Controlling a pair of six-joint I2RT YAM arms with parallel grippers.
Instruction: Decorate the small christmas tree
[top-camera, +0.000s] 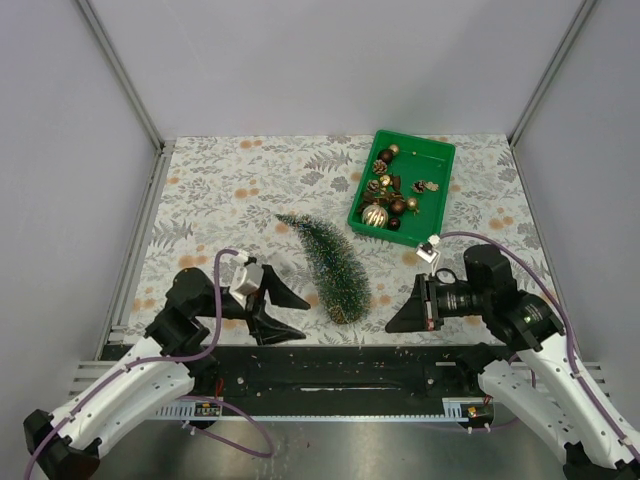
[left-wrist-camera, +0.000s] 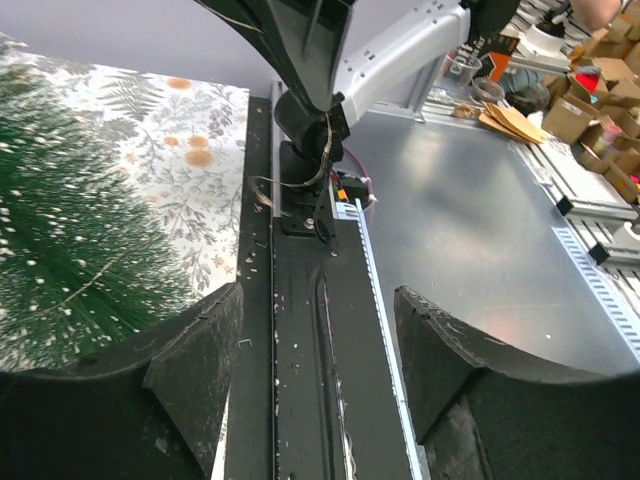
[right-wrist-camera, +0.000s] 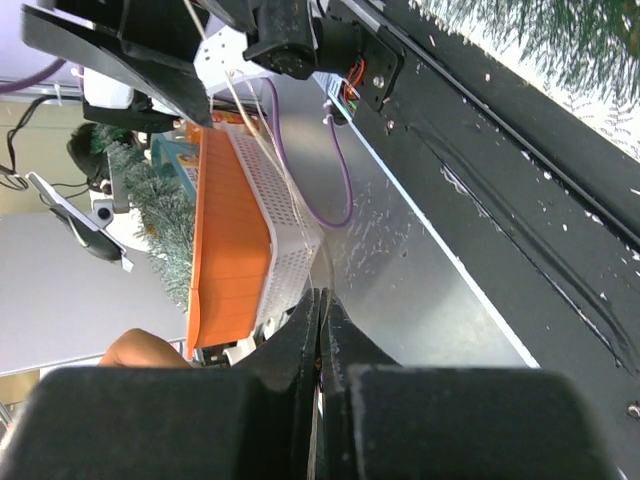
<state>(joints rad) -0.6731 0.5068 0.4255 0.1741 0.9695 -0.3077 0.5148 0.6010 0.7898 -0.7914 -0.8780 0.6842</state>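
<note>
from above, the small christmas tree (top-camera: 325, 265) lies on its side, the left gripper (top-camera: 298, 320) left of its base, spread wide and empty, the right gripper (top-camera: 392, 324) to its right; the left wrist shows bristles beside parted fingers (left-wrist-camera: 190, 370); the right wrist shows fingers (right-wrist-camera: 300, 340) pressed together, holding a thin string.

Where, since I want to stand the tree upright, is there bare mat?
The widest bare mat lies left of the green bin, behind the lying tree. Crowded: the near edge, where left gripper and right gripper flank the tree's base.
</note>
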